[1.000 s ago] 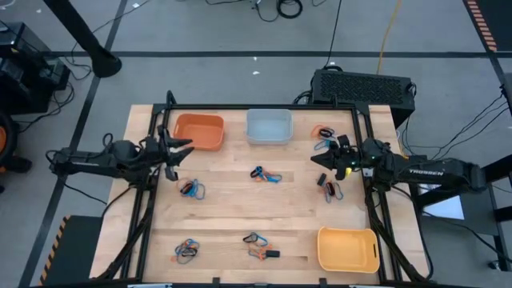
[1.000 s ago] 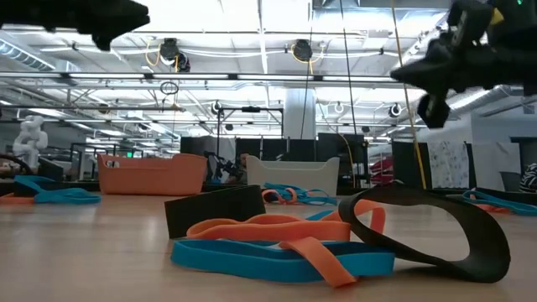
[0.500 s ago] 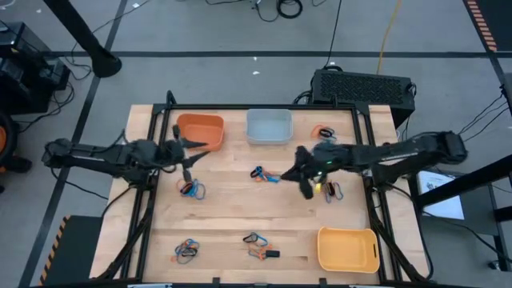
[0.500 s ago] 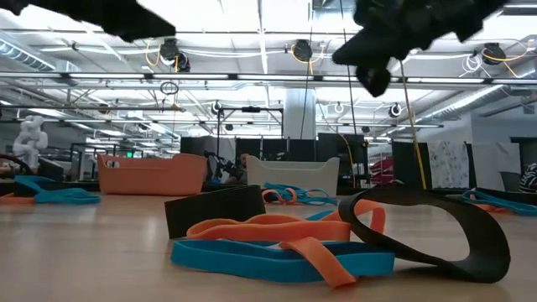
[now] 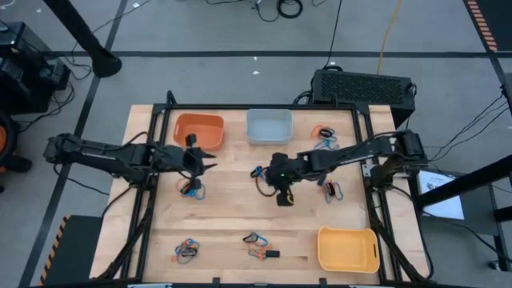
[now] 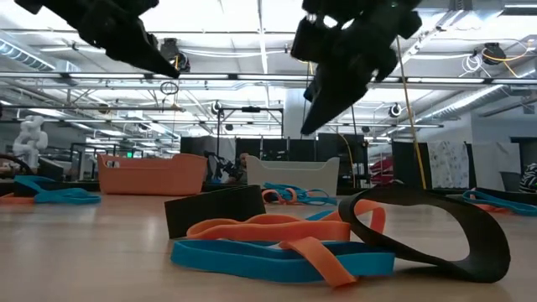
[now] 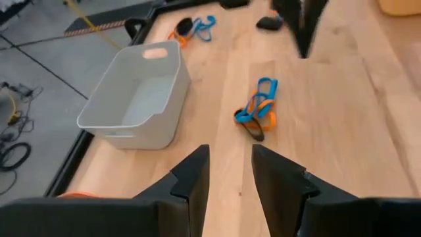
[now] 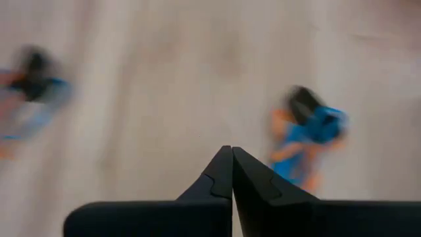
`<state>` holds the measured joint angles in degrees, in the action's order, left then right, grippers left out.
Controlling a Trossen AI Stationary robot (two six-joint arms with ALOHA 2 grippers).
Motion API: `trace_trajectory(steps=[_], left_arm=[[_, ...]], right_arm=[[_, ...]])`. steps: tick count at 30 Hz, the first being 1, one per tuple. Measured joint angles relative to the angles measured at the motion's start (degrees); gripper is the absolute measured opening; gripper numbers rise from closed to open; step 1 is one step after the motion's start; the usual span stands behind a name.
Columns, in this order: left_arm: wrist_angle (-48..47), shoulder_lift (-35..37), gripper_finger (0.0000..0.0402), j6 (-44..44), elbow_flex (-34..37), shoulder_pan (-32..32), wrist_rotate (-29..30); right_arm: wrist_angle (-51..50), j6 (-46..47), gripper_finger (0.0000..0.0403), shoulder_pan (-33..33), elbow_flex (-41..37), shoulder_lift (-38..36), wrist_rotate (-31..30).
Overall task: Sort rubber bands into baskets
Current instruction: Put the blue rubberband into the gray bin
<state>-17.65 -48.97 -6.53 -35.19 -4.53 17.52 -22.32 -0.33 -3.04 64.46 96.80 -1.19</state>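
I see the rubber bands as small tangled clumps of thin orange, blue and black loops scattered over the pale wooden table (image 5: 232, 208): one clump (image 5: 191, 189) left of centre, one (image 5: 264, 174) near the middle, two near the right frame (image 5: 323, 134) (image 5: 330, 190), and two along the near edge (image 5: 186, 250) (image 5: 258, 245). The low view shows a flat orange, blue and black tangle (image 6: 336, 239) close up. The orange rectangular plastic basket (image 5: 198, 131) and the pale blue-grey basket (image 5: 269, 126) sit side by side at the far edge; the yellow basket (image 5: 348, 249) sits at the near right corner. None of them shows a band inside.

My left gripper (image 5: 202, 163) hangs above the table just beyond the left-of-centre clump, fingers (image 7: 194, 176) parted with a clear gap and nothing between them. My right gripper (image 5: 282, 190) is over the middle of the table just beside the central clump, fingers (image 8: 220, 174) pressed fully together, holding nothing.

Against a second ago, both arms have swung inward from the table's sides; the right one has travelled farthest, from the right frame to the centre. The bands and baskets lie as they did.
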Motion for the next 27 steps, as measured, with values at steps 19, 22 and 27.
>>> trace_trajectory(steps=[19,22,27], left_arm=[[0.2,-3.1,0.0123,0.1,-0.1,6.1,0.2],[0.2,-3.1,0.0123,0.1,-0.1,6.0,0.2],[0.2,-3.1,0.0123,0.1,-0.1,6.0,0.2]], right_arm=[[-6.6,9.3,0.0211,0.4,2.6,5.6,-9.2],[-5.5,10.8,0.0226,0.4,2.0,5.6,-9.2],[-0.1,12.7,0.0224,0.4,-2.1,5.6,-9.2]])
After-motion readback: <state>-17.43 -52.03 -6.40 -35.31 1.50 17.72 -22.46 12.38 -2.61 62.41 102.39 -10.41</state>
